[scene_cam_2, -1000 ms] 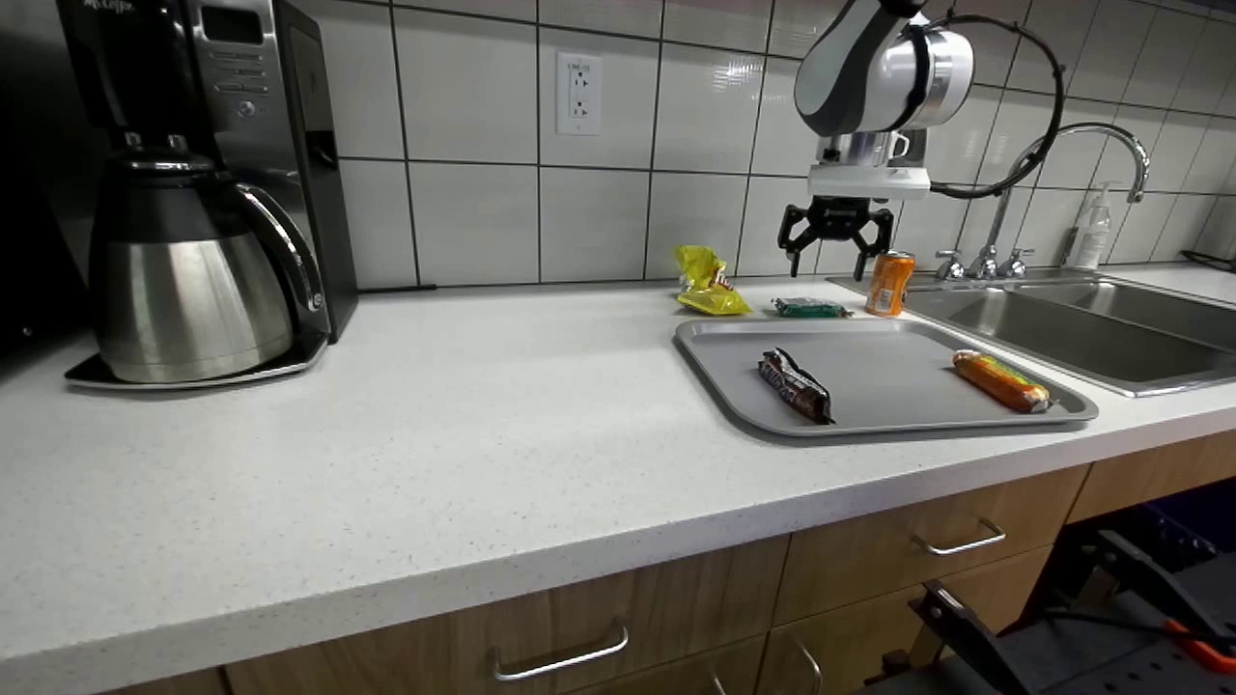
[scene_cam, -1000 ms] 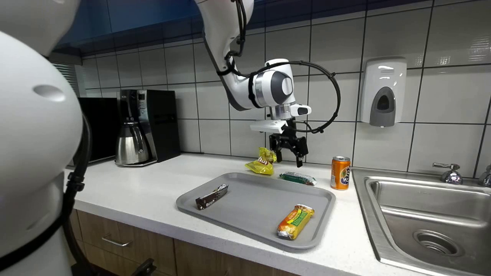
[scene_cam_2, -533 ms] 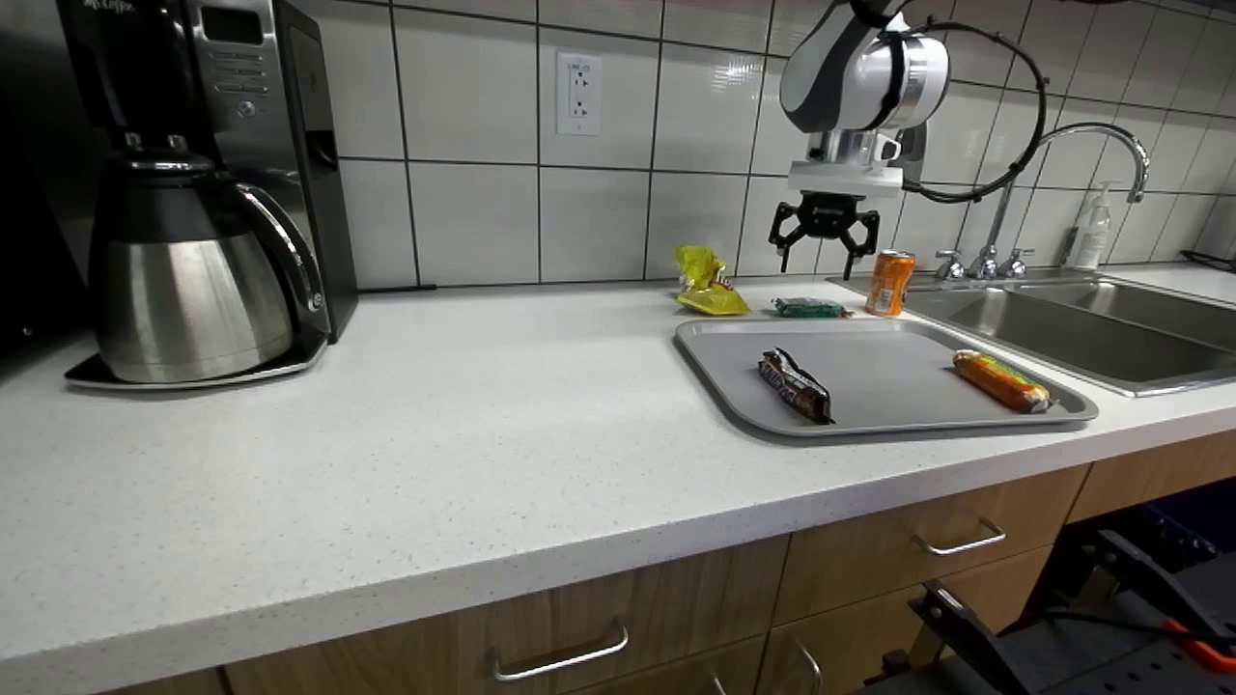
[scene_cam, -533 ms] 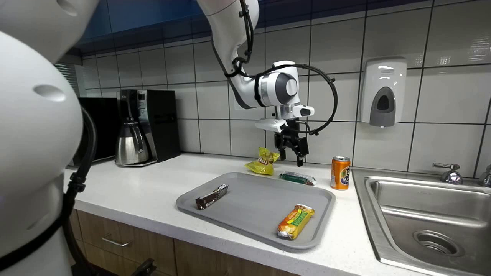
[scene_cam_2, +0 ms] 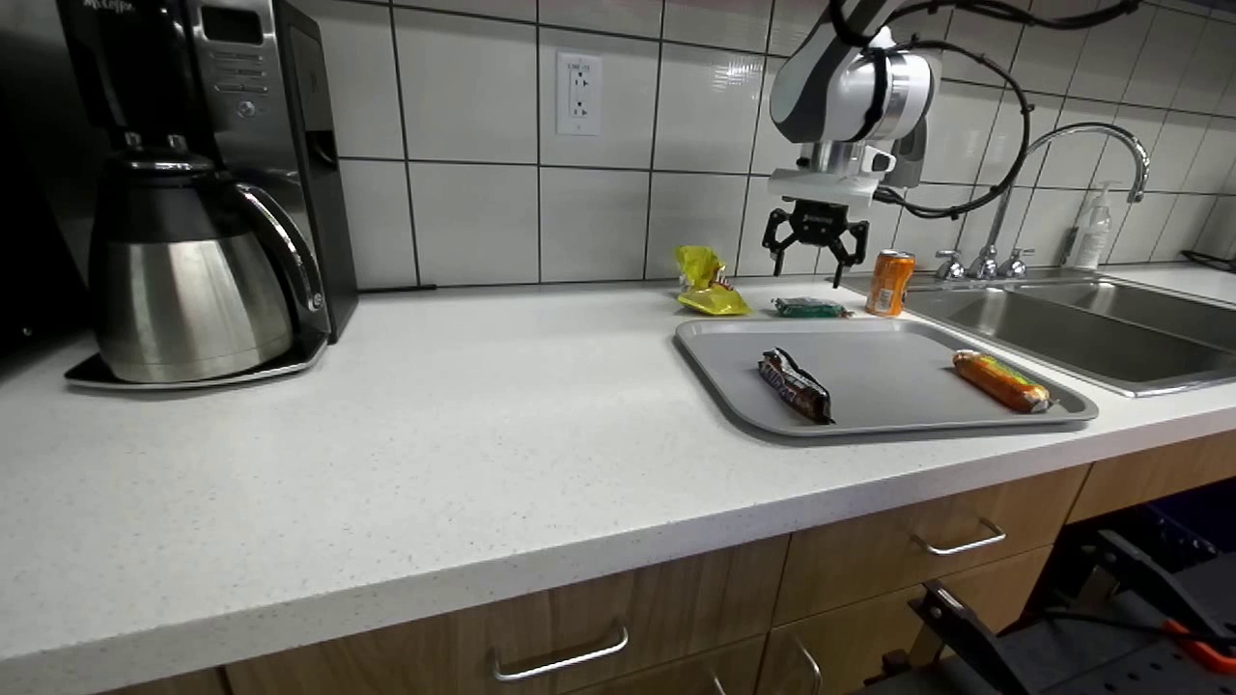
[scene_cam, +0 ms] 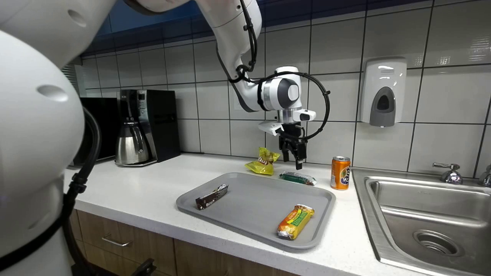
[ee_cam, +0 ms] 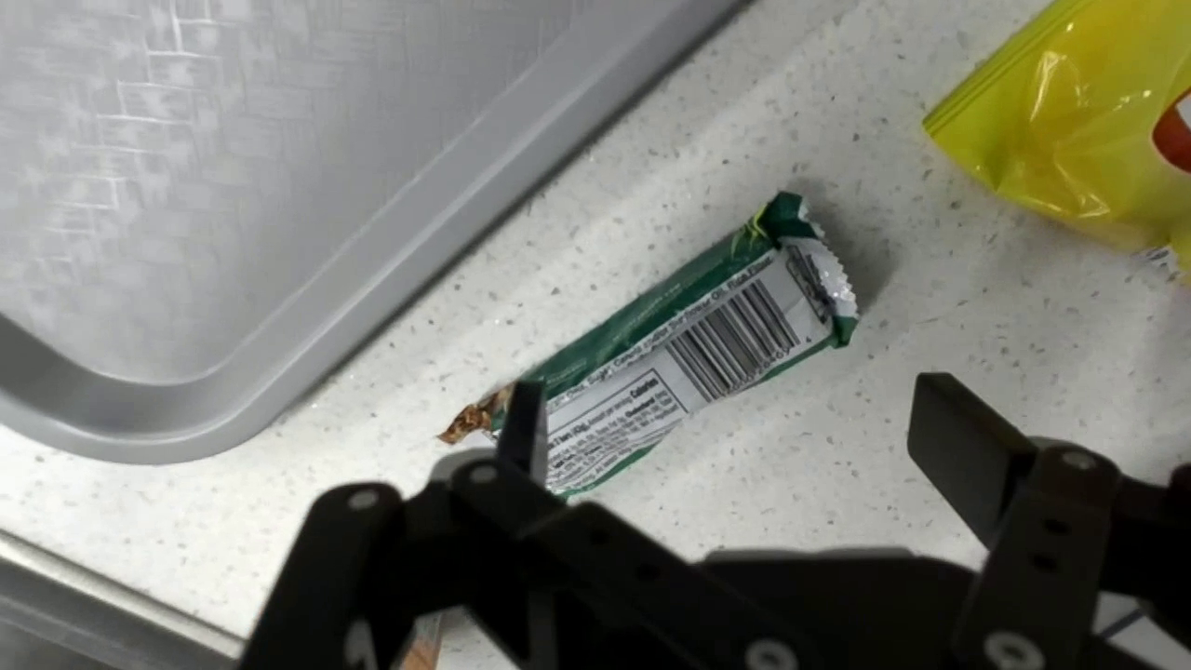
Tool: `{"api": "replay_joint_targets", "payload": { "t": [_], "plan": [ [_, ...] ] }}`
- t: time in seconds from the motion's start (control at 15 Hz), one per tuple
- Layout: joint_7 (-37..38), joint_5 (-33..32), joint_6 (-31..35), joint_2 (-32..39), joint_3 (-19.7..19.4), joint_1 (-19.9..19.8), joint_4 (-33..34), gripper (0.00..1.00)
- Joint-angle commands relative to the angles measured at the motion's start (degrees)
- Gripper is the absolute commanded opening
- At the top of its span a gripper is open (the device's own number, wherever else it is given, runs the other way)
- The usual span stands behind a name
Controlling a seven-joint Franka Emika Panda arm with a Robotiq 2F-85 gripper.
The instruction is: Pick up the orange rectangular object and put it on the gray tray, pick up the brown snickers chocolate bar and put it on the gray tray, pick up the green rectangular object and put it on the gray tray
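Note:
The green bar [scene_cam: 298, 178] lies on the counter behind the gray tray [scene_cam: 249, 203], apart from it. In the wrist view the green bar [ee_cam: 689, 335] lies slanted, label with barcode up. My gripper [scene_cam: 292, 161] is open and empty, above the green bar in both exterior views [scene_cam_2: 808, 273]. In the wrist view, one finger of the gripper [ee_cam: 730, 419] covers part of the bar's lower left end; the other finger is over bare counter. The orange bar [scene_cam: 296, 222] lies on the tray at one end. The brown chocolate bar [scene_cam: 211, 196] lies on the tray at the opposite end.
A yellow bag [scene_cam: 263, 163] stands near the wall beside the green bar. An orange can [scene_cam: 340, 172] stands on the bar's other side, near the sink [scene_cam: 362, 214]. A coffee maker [scene_cam_2: 193, 241] stands at the far end. The tiled wall is close behind my gripper.
My gripper has shifted sideways above the green bar, turned a little about its upright axis and come slightly lower. It has stayed open. The bars and the tray have not moved.

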Motion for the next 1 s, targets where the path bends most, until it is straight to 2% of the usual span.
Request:
{"api": "replay_joint_targets", "payload": {
  "t": [0.0, 0.47, 0.93],
  "plan": [
    [6.4, 0.7, -1.5, 2.1, -2.0, 1.4, 3.3, 1.00],
    [15.3, 0.9, -2.8, 3.8, -2.2, 2.0, 4.5, 1.00],
    [18.0, 2.7, -4.4, 3.9, -1.0, 1.1, 4.8, 1.00]
  ]
}}
